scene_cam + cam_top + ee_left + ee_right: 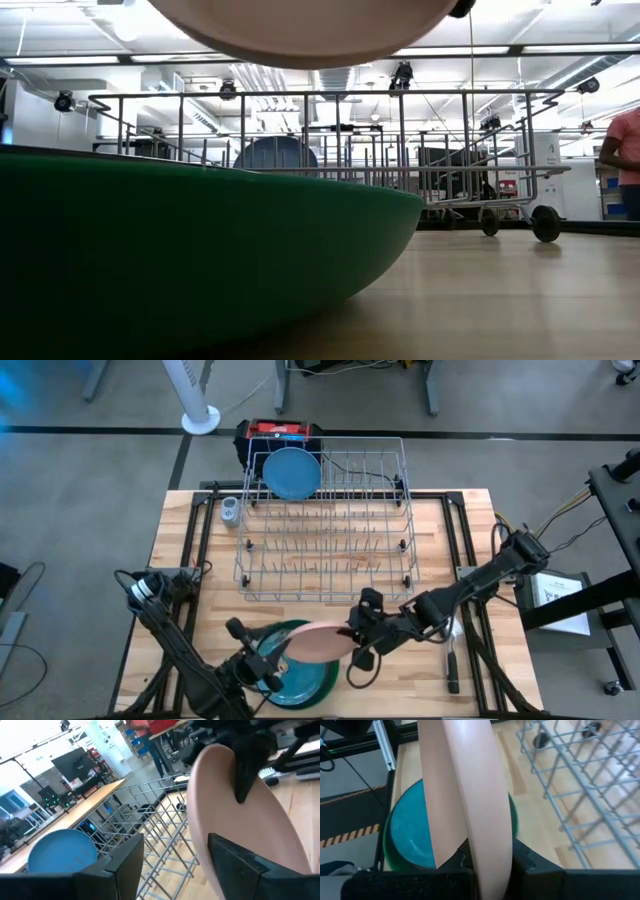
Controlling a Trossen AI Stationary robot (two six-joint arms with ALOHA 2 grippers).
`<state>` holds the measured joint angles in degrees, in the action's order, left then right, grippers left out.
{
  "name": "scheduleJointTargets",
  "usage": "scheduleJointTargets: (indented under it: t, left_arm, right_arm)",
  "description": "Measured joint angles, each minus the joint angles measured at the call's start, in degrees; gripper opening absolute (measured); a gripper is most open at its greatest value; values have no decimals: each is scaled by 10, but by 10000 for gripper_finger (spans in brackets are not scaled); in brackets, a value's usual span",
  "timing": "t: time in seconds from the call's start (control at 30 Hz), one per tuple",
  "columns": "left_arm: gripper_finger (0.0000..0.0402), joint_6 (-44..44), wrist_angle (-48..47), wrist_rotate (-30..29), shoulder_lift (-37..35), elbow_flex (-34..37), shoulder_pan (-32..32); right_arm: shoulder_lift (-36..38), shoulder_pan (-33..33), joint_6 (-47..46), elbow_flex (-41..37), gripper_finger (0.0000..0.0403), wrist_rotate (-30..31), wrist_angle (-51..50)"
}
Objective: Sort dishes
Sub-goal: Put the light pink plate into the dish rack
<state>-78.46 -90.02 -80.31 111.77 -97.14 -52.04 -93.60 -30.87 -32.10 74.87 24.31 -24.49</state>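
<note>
Wooden table [200, 530] holds my wire rack [330, 550]. My right gripper [352, 632] is shut tight on the pink plate [318, 642], its arm reaching in low from the right. My left gripper [262, 665] stands open beside the plate's other edge. That round, smooth plate hangs over the green plate [315, 682].

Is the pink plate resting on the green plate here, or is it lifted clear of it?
Apart. The low view shows the pink plate hanging above the green plate with open room showing between them.
</note>
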Motion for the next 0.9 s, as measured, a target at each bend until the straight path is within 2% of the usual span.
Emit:
scheduleJointTargets:
  t: [0.23, 0.4, 0.53, 0.73, 0.9]
  left_arm:
    - [208, 54, -5, 9, -10, 4, 0]
    - [208, 73, -3, 6, -25, 20, 1]
    - [208, 82, -1, 4, -40, 47, 2]
    - [208, 73, -1, 3, -78, 117, 6]
    - [208, 19, 1, -2, -122, 188, 12]
  right_arm:
    - [48, 3, 3, -1, 30, 16, -69]
    - [105, 9, 9, -1, 30, 67, -100]
    - [159, 20, 42, -1, 30, 84, -105]
    - [243, 86, 106, -1, 30, 118, -107]
    - [294, 181, 176, -1, 30, 119, -104]
